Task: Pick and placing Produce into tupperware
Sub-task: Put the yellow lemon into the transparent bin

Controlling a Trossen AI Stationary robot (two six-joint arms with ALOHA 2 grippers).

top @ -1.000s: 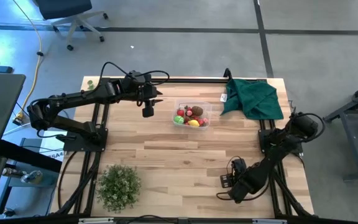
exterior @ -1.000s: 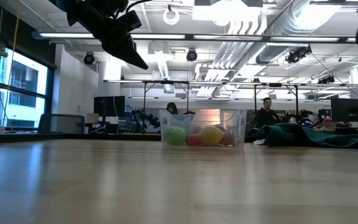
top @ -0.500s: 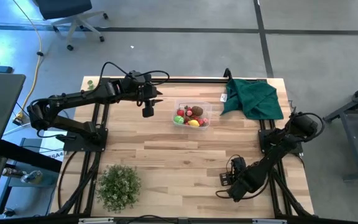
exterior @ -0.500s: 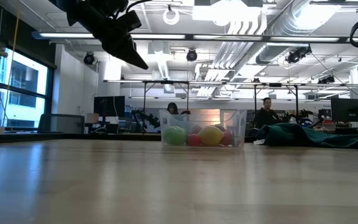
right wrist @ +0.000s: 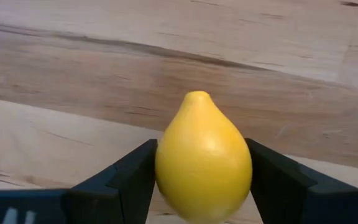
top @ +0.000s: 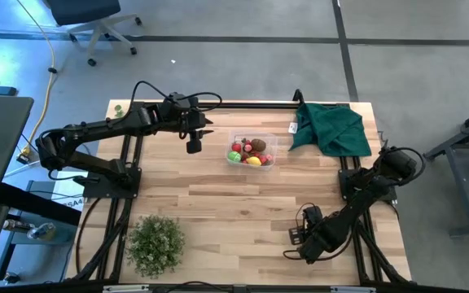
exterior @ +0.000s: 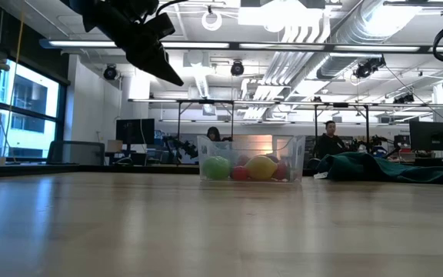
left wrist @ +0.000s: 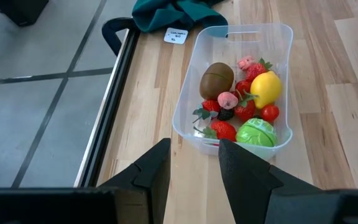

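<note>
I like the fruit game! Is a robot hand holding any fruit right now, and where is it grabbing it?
Yes. The right gripper holds a yellow lemon by its two sides. The left gripper holds nothing.

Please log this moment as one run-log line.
right gripper: grips lemon | left gripper: empty, beside tupperware | produce: in tub

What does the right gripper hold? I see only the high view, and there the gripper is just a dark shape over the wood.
Observer: The right gripper is shut on a yellow lemon.
Operator: And the left gripper?
Observer: The left gripper is open and empty, raised near the tupperware.
Operator: Is there a lemon inside already?
Observer: Yes, a second lemon lies there, close to a brown kiwi.
</note>
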